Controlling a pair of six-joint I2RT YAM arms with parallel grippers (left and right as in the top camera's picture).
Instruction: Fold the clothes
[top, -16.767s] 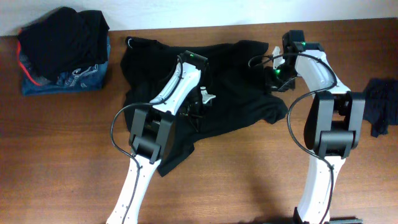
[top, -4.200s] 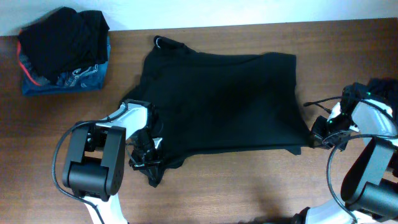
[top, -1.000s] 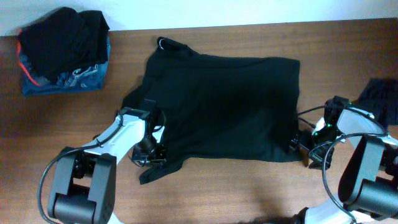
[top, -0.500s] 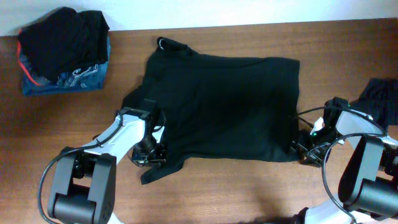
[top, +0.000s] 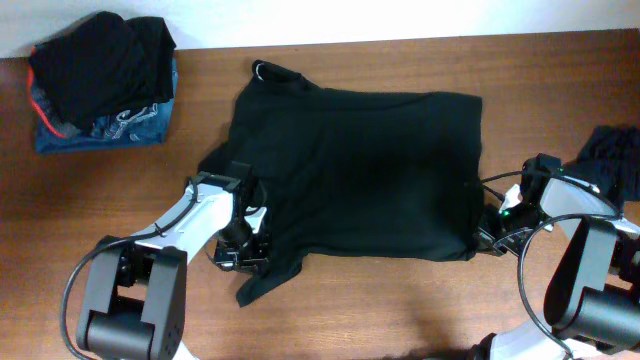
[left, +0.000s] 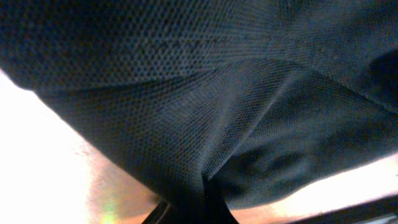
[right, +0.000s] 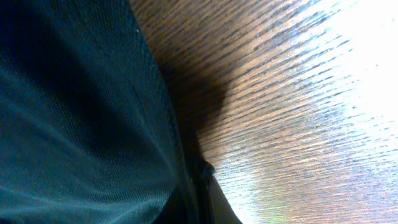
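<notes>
Wrist views are showing black fabric up close, so the grip points are staying hidden. One T-shirt (top: 360, 170) is lying spread on the tabletop (top: 400, 310). Left pincer (top: 240, 255) is clamping its near-left sleeve, right pincer (top: 487, 235) its near-right corner.

The overhead camera looks straight down on the whole worktop (top: 400, 300), the arms (top: 190, 225) entering from the near edge. Both wrist cameras sit very close on the near corners of the black T-shirt (top: 360, 170), left and right, its weave filling most of the left frame, bare table over half of the right.

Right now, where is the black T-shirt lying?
Overhead, the black T-shirt lies spread at centre frame, the left gripper at its lower-left corner, the right gripper at its lower-right.
</notes>
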